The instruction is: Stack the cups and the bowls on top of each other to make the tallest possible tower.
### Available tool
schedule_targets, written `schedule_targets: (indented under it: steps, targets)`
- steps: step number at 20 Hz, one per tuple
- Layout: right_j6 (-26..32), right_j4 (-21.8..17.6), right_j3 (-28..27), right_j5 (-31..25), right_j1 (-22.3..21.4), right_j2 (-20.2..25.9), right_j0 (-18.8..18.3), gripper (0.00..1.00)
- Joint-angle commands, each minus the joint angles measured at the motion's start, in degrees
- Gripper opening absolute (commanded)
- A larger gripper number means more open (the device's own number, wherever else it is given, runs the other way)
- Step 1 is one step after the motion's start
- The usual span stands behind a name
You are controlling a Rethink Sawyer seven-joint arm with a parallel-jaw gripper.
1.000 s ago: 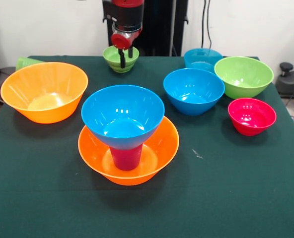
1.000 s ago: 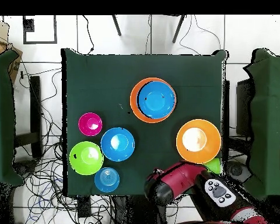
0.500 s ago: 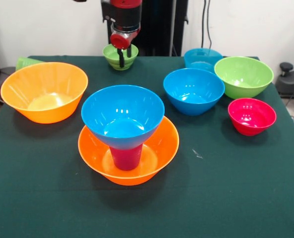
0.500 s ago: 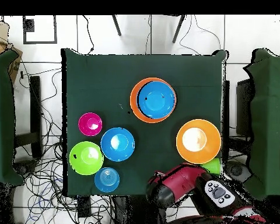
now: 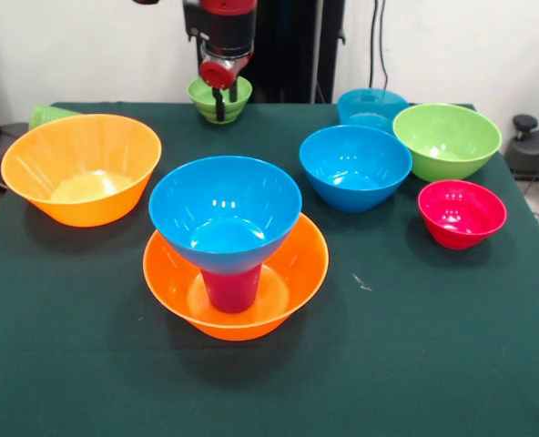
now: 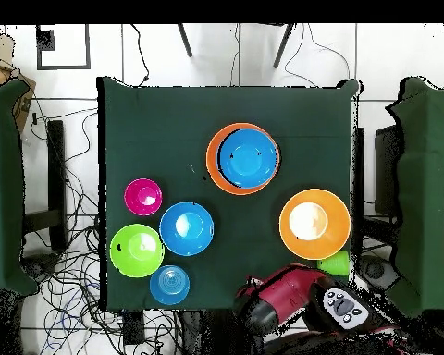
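A: Where does the tower (image 5: pixel 228 250) stand?
B: Mid-table (image 5: pixel 415 364): an orange bowl (image 5: pixel 288 278), the purple-magenta cup (image 5: pixel 231 287) upright in it, a blue bowl (image 5: pixel 224 214) on top.
A: And the tool (image 5: pixel 220 102)?
B: At the far edge, fingers clamped on the rim of a small lime green bowl (image 5: pixel 206 94), which looks lifted.
A: So the tower lies which way?
B: Straight toward the camera from the tool, well apart; I'd judge it carries the bowl there.
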State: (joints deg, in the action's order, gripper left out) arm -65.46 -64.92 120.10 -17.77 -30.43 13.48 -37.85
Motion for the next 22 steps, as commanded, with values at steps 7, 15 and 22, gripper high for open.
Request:
schedule_targets:
  steps: [7,15,22]
  targets:
    - [-6.5,-3.5,-6.0,4.0,2.3,-0.8,3.2,1.0]
    - [-5.8,3.5,-1.7,3.6,-4.1,3.6,1.0,1.0]
    - [-3.5,10.0,3.2,1.0,-11.2,8.2,-1.4,1.0]
